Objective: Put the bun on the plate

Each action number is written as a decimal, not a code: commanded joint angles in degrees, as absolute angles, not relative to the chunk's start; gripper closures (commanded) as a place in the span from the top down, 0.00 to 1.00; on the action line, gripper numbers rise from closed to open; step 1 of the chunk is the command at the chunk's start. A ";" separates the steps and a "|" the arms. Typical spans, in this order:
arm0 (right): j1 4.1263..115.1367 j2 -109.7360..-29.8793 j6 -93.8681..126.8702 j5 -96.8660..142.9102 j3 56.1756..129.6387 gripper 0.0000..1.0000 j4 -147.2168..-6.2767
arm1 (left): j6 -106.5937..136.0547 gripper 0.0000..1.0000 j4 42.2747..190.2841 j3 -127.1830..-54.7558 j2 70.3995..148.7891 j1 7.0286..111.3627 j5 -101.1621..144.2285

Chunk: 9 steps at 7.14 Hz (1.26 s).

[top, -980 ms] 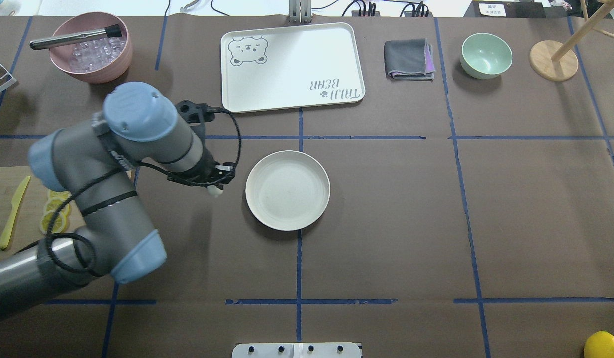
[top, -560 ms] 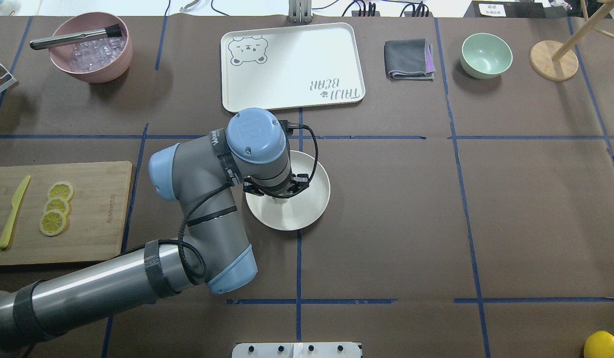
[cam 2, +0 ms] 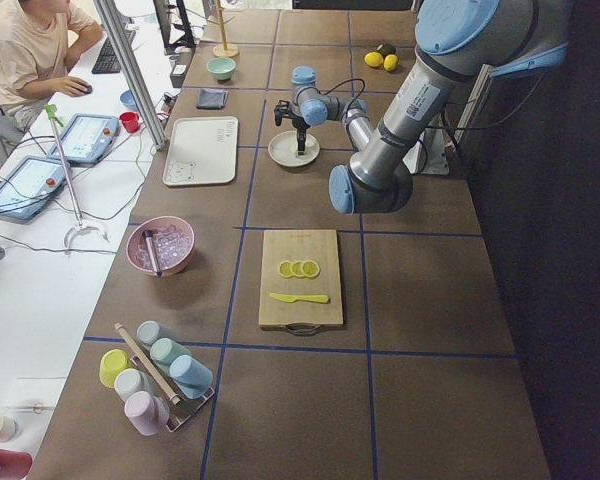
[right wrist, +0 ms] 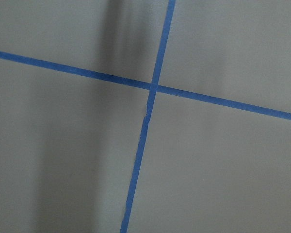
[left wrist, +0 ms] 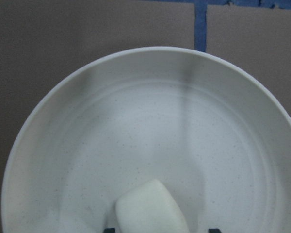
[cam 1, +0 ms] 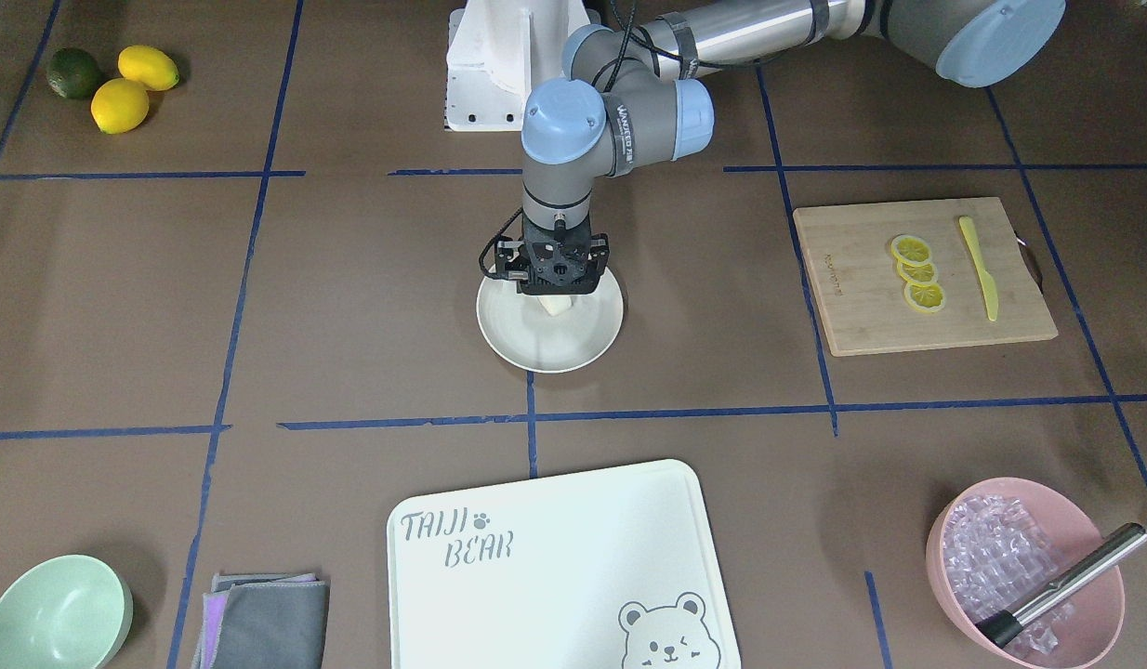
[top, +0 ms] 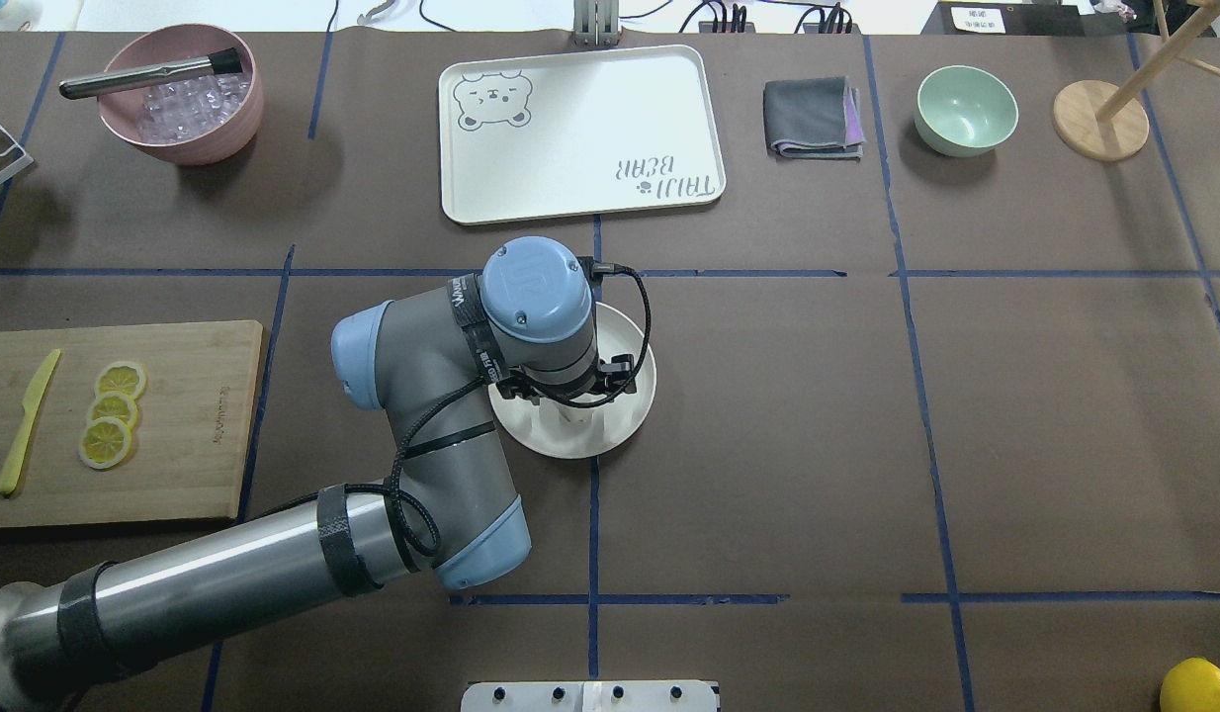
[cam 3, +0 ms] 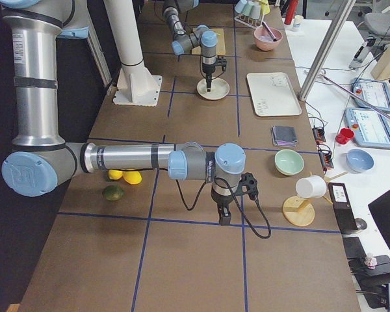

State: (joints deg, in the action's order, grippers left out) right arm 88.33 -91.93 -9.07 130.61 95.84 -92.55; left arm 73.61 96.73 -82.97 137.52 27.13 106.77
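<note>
Records a shift within the last second: left fingers [cam 1: 555, 294] off the bare tabletop [top: 768, 445] beside plate [top: 625, 427] and in over its middle. Finds them opening around bun [left wrist: 150, 208], low between the tips; cannot confirm contact with the plate floor beneath. Judges transport and lowering done, release under way. Sees only bun inside the plate rim under the fingers. Notes pink bowl [top: 180, 138] well apart from the fingers, holding clear cubes [top: 190, 104] and a metal-handled tool [top: 145, 74]. Notes green bowl [top: 966, 111], likewise well apart. Cannot tell state of right fingers [cam 3: 222, 220], far off over tabletop.
</note>
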 commanded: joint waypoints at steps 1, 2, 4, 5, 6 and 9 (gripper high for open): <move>88.33 -91.93 -9.14 130.61 95.89 1.00 -92.55 | 69.47 1.00 91.98 -88.64 135.89 30.65 111.06; 88.33 -91.93 -9.14 130.61 95.89 1.00 -92.55 | 65.52 1.00 87.41 -95.47 131.53 33.11 113.36; 88.33 -91.93 -9.14 130.69 95.98 1.00 -92.46 | 49.91 1.00 82.99 -110.07 117.84 41.96 120.71; 88.33 -91.93 -9.14 130.95 95.98 1.00 -92.46 | 40.61 1.00 82.62 -113.87 110.99 47.49 124.50; 88.33 -91.93 -9.14 130.96 95.98 1.00 -92.46 | 29.21 1.00 82.62 -115.30 103.87 54.86 129.07; 88.33 -91.93 -9.14 131.92 95.98 1.00 -92.46 | 1.81 1.00 82.44 -109.38 89.86 77.03 137.10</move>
